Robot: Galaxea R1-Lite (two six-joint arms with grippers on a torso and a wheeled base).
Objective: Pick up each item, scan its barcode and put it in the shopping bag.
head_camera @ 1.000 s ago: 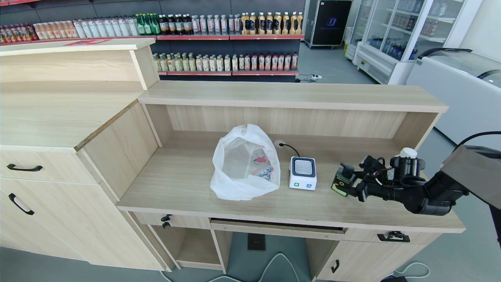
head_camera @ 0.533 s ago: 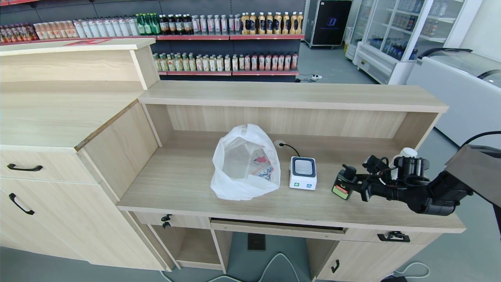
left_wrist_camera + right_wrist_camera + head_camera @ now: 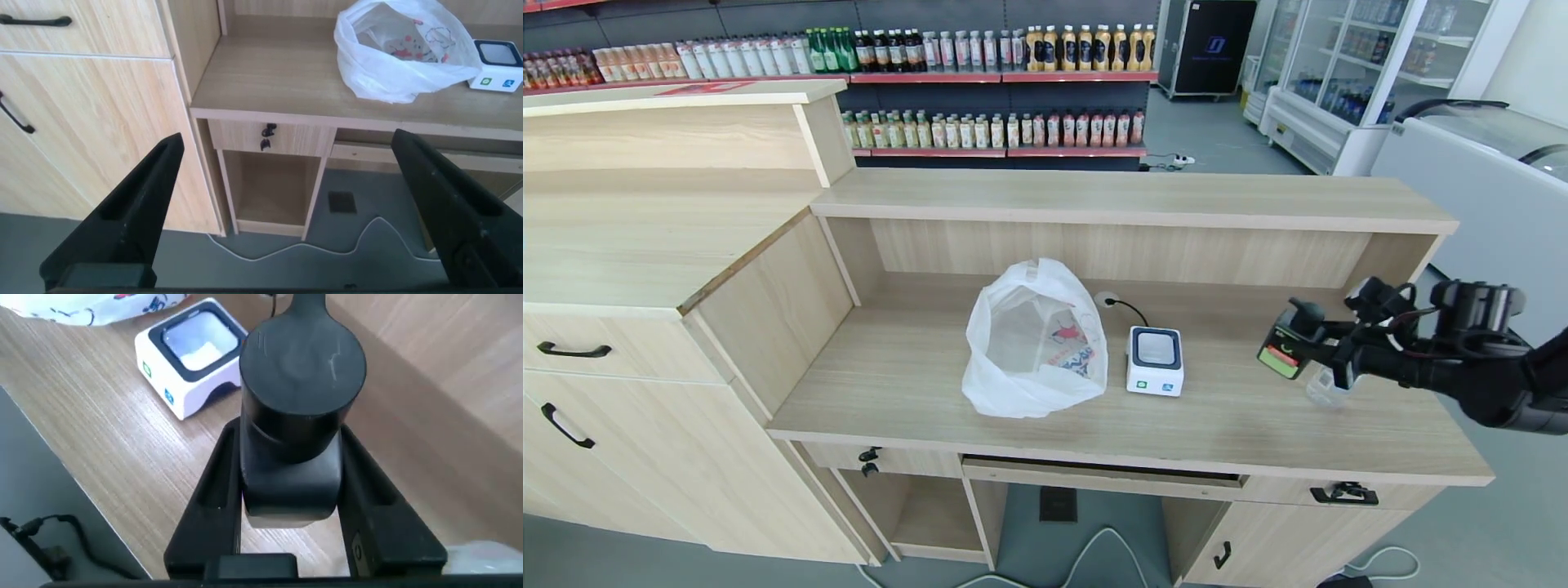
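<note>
black-capped bottle (image 3: 1281, 356), pinched in jaws of the right gripper (image 3: 1297, 343) over the surface (image 3: 1241, 425) near its right edge, seems poised for the scanner (image 3: 1154, 359); the left gripper (image 3: 286, 137) has jaws spread.

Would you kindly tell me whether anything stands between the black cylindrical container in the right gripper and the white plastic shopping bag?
Yes: the white box-shaped barcode scanner sits on the wooden counter between the black cylindrical container and the white plastic shopping bag, close beside the bag. Nothing else visible lies on that path.
</note>
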